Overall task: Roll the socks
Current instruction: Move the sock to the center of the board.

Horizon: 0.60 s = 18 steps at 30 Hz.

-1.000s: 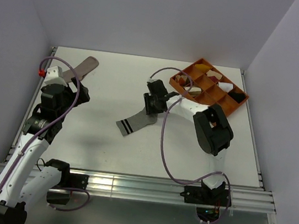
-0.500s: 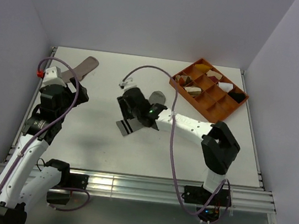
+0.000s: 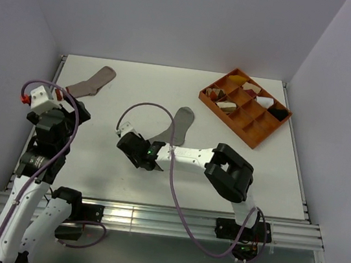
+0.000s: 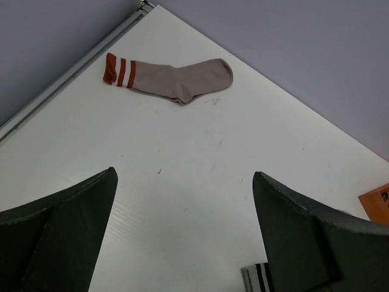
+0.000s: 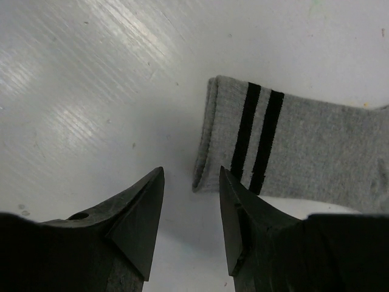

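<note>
The grey sock [image 3: 178, 120] lies flat mid-table, its black-striped cuff [image 5: 258, 137] toward the near left. My right gripper [image 3: 132, 148] hovers low over that cuff's corner. Its jaws [image 5: 191, 173] stand partly open, the cuff edge just ahead of the tips and nothing pinched. The pinkish-tan sock [image 3: 92, 82] with red cuff stripes [image 4: 167, 78] lies flat at the far left. My left gripper [image 3: 73, 112] hangs wide open [image 4: 185, 176] above bare table, well short of that sock. A corner of the grey cuff [image 4: 255, 277] shows beside its right finger.
An orange divided tray [image 3: 258, 131] with small cloth bundles sits at the far right. A rail [image 3: 43, 96] runs along the table's left edge next to the left arm. The right arm stretches across the table's near middle.
The right arm has swung from near the tray along the grey sock to its cuff, uncovering the toe. The left arm has drawn back toward the near left.
</note>
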{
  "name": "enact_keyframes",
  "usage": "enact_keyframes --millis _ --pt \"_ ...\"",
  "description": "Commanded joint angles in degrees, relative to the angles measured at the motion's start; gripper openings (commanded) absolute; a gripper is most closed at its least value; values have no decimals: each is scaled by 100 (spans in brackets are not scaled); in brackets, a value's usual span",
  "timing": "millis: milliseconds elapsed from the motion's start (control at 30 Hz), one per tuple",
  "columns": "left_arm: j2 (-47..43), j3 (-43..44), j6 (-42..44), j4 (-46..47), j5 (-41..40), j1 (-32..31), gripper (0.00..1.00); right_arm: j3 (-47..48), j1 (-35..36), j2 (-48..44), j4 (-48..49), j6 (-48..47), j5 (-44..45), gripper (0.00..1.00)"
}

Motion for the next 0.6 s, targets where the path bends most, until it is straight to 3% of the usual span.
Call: enact_keyframes --millis 0,567 --pt "34 -72 -33 169 29 16 99 293 30 59 -137 -40 388 49" --pt "175 -81 46 230 293 16 99 434 74 499 -225 -102 406 43"
